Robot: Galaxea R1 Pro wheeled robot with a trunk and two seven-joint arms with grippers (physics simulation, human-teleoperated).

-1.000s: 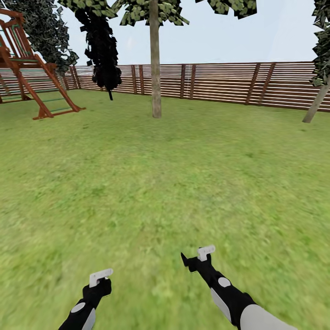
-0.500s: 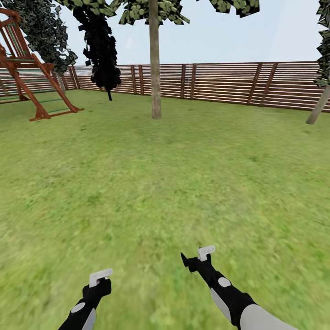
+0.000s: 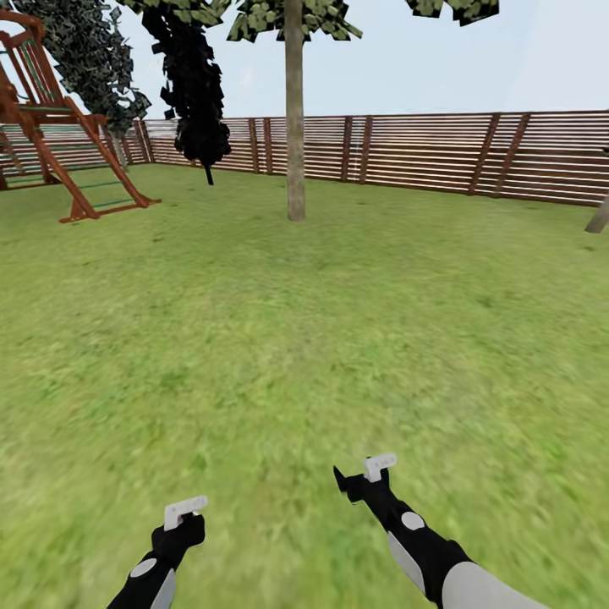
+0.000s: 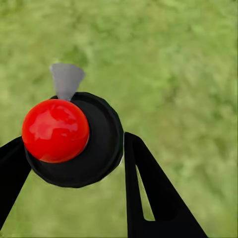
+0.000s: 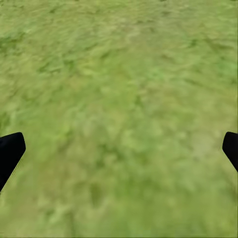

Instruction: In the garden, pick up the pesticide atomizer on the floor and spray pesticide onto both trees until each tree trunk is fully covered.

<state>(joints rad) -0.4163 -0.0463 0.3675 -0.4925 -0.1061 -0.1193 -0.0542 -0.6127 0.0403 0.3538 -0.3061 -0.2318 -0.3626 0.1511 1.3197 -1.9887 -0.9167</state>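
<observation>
**Atomizer in hand, trunk not yet in reach**

Our left hand is clamped on the black round-bodied pesticide atomizer with a red knob. Our right hand is spread wide over the green lawn. The pale mottled tree trunk stands well apart, before the brown slat fence. We judge the next move is approaching it, then spraying.

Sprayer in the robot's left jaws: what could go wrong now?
The sprayer sits between the left jaws; a bump on the drive might shake it loose. The trunk is far across the lawn, so spraying from here would likely miss. The black conifer near it could get sprayed by mistake.
</observation>
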